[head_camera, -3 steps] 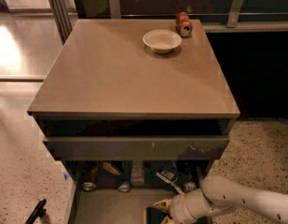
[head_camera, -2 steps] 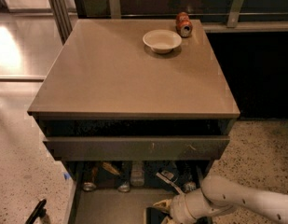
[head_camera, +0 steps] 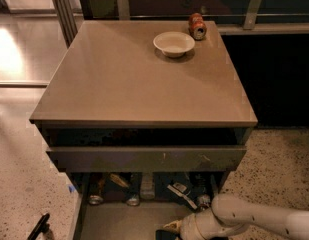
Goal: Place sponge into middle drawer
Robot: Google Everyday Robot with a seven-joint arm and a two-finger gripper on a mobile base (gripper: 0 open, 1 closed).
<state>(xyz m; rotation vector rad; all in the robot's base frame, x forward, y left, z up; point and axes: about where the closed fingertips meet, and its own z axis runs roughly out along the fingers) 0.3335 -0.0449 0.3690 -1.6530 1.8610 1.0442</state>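
Note:
The middle drawer is pulled out at the bottom of the view, showing a flat grey floor between dark side walls. My white arm reaches in from the lower right. My gripper is low over the drawer's front right part, at the bottom edge of the view. A small dark piece, the sponge, shows at its tip, held over the drawer floor. Most of the sponge and the fingers are cut off by the view's edge.
Above it, the top drawer's long grey-brown front panel stands slightly out. Cans, bottles and small items lie at the middle drawer's back. A white bowl and a red can sit on the cabinet top. A dark object is on the floor at left.

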